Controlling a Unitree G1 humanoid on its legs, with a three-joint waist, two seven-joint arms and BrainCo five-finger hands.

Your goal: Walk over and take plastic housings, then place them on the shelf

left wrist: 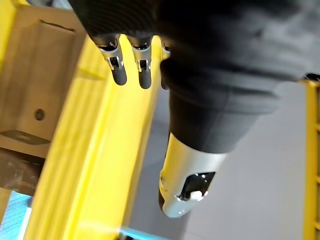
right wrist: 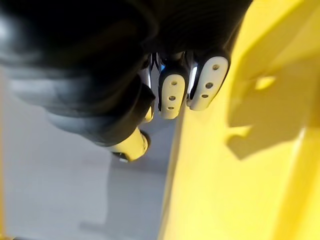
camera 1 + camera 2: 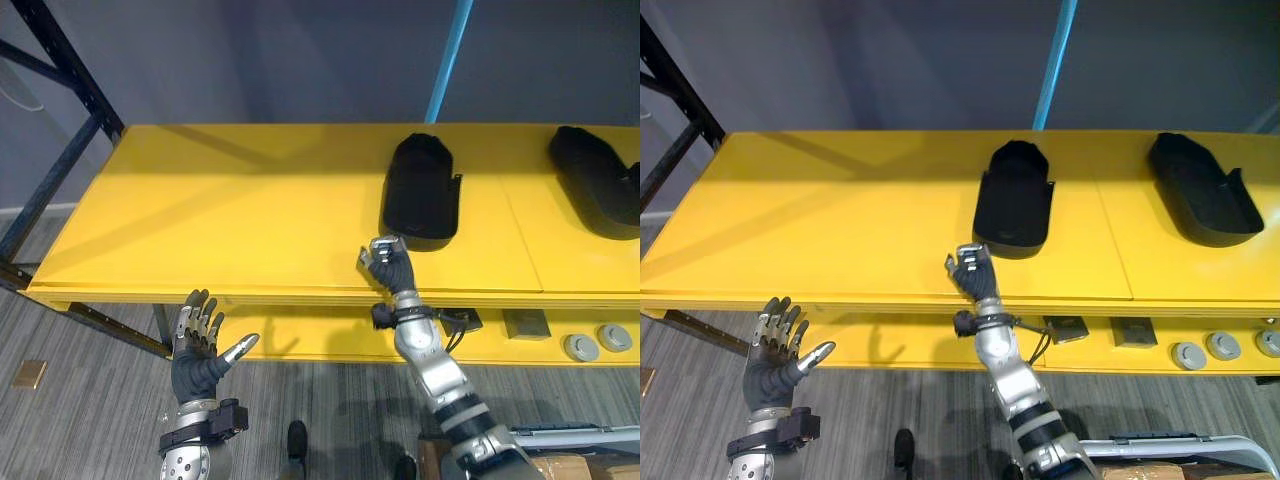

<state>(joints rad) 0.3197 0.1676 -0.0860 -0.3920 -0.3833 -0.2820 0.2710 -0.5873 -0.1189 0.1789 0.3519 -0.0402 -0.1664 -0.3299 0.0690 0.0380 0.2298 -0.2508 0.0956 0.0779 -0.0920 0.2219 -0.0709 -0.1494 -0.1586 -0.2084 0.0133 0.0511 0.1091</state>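
Grey wall at the back, long yellow shelf (image 3: 250, 210) in front of me. From the left eye I've got two black plastic housings on it: the nearer housing (image 3: 422, 190) sits around the middle and the far housing (image 3: 595, 180) is well off to the right. My right hand (image 3: 388, 262) is over the shelf's front edge, just in front of the nearer housing, not touching it. My left hand (image 3: 197, 335) hangs below the shelf front over the grey floor (image 3: 90, 400), fingers spread wide, empty. Left wrist view: straight fingers (image 1: 117, 70) beside the yellow shelf edge. Right wrist view: fingers (image 2: 172, 92) loosely curled over the yellow surface, holding nothing.
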